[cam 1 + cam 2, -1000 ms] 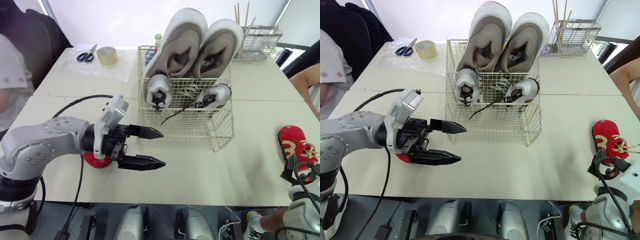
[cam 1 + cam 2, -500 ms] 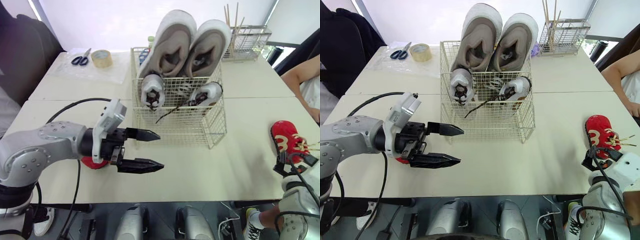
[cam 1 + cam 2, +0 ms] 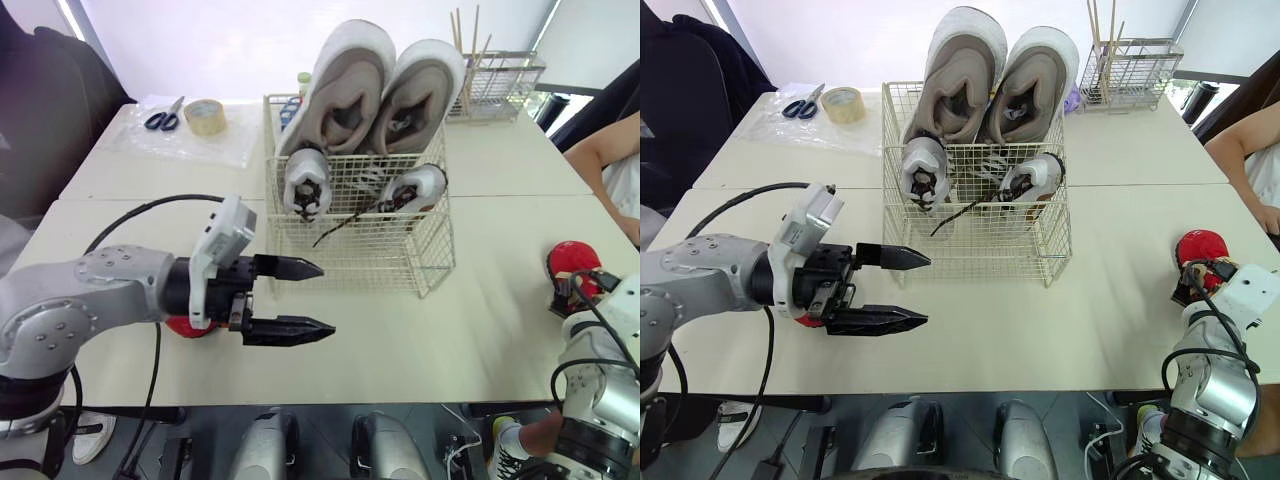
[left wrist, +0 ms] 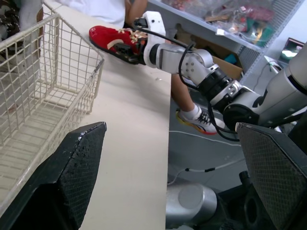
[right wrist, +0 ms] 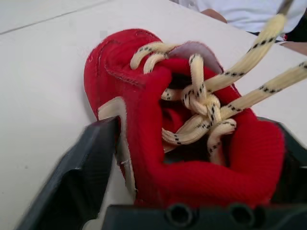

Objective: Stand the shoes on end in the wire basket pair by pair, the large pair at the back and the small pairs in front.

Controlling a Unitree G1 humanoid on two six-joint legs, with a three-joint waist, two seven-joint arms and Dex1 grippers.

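Well, from my station the wire basket (image 3: 975,262) sits mid-table with the large grey-beige sneakers (image 3: 958,82) standing on end along its back wall, soles outward and toes rising well above the rim; the small white shoes (image 3: 921,172) stand in front of them inside the basket, one toward each front corner, and a dark lace (image 3: 952,214) hangs out through the mesh between them. My left gripper (image 3: 327,298) hovers well above the table (image 3: 1040,330) in front of the basket's left corner, pointing across toward the right side; its jaws are spread wide and hold nothing. A second red shoe (image 3: 183,327) lies on the table beneath that arm, mostly hidden by it. Over at the right edge of the table my right gripper (image 5: 199,129) has its two black fingers open on either side of the red shoe (image 3: 1202,243) at the opening end, cream laces spilling over the tongue; the shoe's sole rests on the tabletop, well apart from the basket. Behind the basket, at the far left, I see scissors (image 3: 802,101) and a tape roll (image 3: 843,103) on a clear plastic sheet; at the far right stands a small wire rack (image 3: 1130,72) with wooden sticks in it; a person's arm (image 3: 1245,150) reaches in along the right edge.
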